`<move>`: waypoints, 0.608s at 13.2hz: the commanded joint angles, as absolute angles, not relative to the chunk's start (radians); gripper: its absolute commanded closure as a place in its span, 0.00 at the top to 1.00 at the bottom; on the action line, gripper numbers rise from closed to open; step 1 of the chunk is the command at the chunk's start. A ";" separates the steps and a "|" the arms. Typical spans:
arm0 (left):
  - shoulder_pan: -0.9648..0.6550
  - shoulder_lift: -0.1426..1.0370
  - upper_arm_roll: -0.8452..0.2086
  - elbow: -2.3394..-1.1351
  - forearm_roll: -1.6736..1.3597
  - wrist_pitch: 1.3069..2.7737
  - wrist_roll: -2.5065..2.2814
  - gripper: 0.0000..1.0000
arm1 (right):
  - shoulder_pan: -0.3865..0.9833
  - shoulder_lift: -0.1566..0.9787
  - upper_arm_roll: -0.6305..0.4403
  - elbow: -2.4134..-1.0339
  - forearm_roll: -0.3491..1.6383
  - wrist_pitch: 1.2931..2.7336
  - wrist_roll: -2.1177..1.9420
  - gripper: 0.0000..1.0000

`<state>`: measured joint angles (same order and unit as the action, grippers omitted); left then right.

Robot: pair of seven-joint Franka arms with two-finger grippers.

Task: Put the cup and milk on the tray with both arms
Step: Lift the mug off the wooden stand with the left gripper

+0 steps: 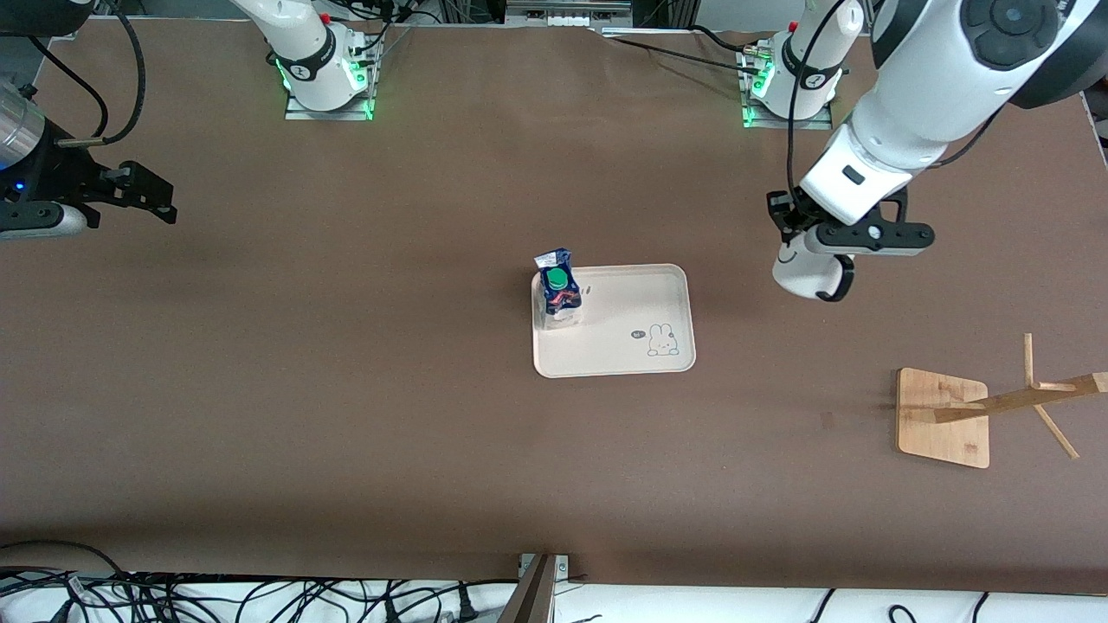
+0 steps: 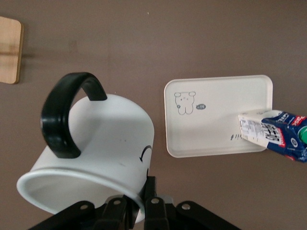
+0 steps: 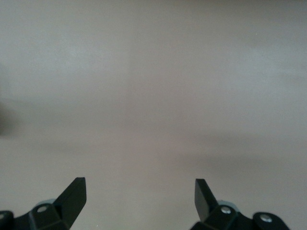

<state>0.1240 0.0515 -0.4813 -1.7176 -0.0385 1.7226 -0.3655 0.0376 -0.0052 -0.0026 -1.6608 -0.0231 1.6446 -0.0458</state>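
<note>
The cream tray (image 1: 628, 303) lies mid-table. The milk (image 1: 559, 292) stands upright on it, at the end toward the right arm. My left gripper (image 1: 801, 235) is shut on the rim of the white cup (image 1: 807, 272) and holds it tilted in the air over bare table, off the tray's end toward the left arm. In the left wrist view the cup (image 2: 96, 143) fills the foreground with its black handle up. The left gripper (image 2: 144, 201) pinches its rim there, with the tray (image 2: 216, 96) and milk (image 2: 276, 134) farther off. My right gripper (image 1: 154, 197) is open and empty, waiting over bare table at the right arm's end; it also shows in the right wrist view (image 3: 139, 196).
A wooden stand (image 1: 943, 418) with slanted pegs stands at the left arm's end of the table, nearer the front camera than the held cup. Its base also shows in the left wrist view (image 2: 9, 50). Cables (image 1: 260, 597) lie along the table's front edge.
</note>
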 commanded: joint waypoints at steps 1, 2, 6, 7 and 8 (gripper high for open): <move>0.127 0.066 -0.499 -1.677 -0.020 1.587 -0.345 0.00 | 0.026 -0.011 0.009 -1.654 -0.026 1.628 -0.060 1.00; 0.108 0.069 -0.508 -1.678 -0.023 1.545 -0.348 0.00 | 0.026 -0.011 0.009 -1.654 -0.026 1.628 -0.060 1.00; 0.028 0.184 -0.531 -1.645 -0.023 1.511 -0.371 0.00 | 0.026 -0.009 0.008 -1.654 -0.026 1.628 -0.060 1.00; 0.028 0.252 -0.528 -1.568 -0.021 1.500 -0.394 0.00 | 0.026 -0.009 0.008 -1.654 -0.025 1.628 -0.060 1.00; 0.023 0.332 -0.528 -1.512 -0.020 1.474 -0.441 0.00 | 0.026 -0.009 0.008 -1.654 -0.026 1.629 -0.060 1.00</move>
<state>0.0231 0.1646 -0.5271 -1.6751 -0.0388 1.5420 -0.3915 0.0377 -0.0052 -0.0017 -1.6607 -0.0231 1.6419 -0.0458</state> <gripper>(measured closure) 0.916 0.000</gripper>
